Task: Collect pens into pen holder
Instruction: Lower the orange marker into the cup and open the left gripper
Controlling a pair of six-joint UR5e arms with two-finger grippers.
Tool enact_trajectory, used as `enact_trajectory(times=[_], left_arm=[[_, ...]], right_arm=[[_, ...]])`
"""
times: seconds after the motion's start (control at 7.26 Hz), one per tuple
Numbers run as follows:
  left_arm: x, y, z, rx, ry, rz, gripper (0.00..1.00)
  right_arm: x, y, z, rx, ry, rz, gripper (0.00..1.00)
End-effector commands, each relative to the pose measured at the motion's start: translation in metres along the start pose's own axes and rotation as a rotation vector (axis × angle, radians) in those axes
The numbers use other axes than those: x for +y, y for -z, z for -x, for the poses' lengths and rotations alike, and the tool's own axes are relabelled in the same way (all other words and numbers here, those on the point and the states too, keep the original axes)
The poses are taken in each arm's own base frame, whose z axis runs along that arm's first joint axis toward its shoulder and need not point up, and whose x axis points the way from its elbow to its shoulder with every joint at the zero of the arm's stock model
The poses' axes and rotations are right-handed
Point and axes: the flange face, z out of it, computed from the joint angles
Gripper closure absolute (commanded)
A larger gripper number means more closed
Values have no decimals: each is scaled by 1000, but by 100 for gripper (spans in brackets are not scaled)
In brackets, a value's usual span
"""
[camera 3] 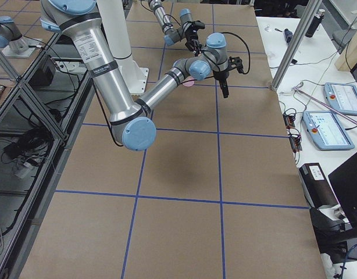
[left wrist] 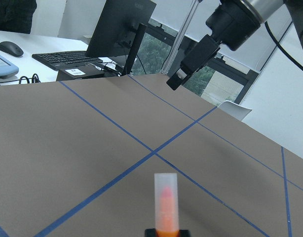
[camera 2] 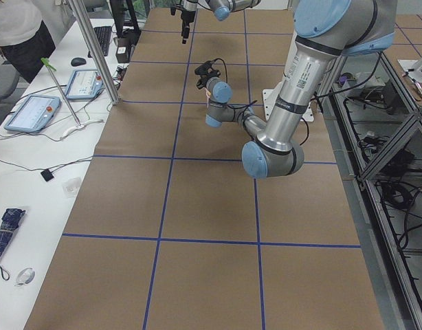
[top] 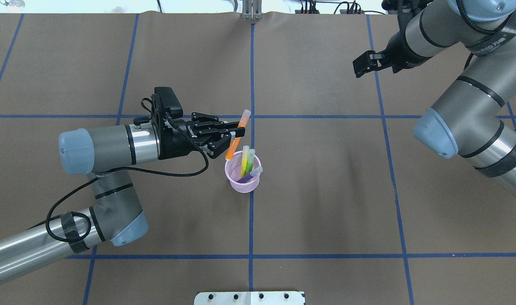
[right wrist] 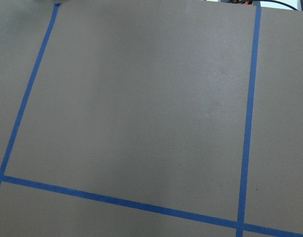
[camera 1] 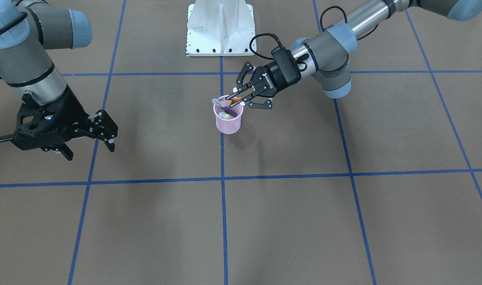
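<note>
The pale pink mesh pen holder (top: 242,183) stands near the table's middle, and also shows in the front view (camera 1: 228,122). A yellow pen (top: 244,163), a green pen (top: 250,160) and a purple pen (top: 253,173) stand in it, caps up. My left gripper (top: 234,139) is shut on the orange pen (top: 242,122). It holds the pen tilted, lower end at the cup's rim on the robot's left side. In the left wrist view the pen's whitish cap (left wrist: 166,197) points up. My right gripper (camera 1: 109,134) is open and empty, raised far from the cup.
Brown table cover with blue tape grid lines (top: 252,237). The white robot base plate (camera 1: 220,27) is at the table's robot side. Desks with a keyboard and tablets (camera 2: 32,113) lie beyond the far edge. My right arm (top: 465,110) reaches over the right half.
</note>
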Motion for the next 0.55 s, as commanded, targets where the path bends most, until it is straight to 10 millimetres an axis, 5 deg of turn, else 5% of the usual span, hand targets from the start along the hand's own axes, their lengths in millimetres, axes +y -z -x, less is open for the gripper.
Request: enact_trajectory(times=[0.0, 0.14, 0.41], left_arm=[[17, -14, 2, 6, 1, -21, 100], [17, -16, -1, 12, 4, -22, 100], [20, -18, -5, 18, 8, -19, 47]], right_arm=[[0, 1, 0, -1, 0, -1, 0], [0, -1, -1, 1, -1, 1, 0], [0, -1, -1, 1, -1, 1, 0]])
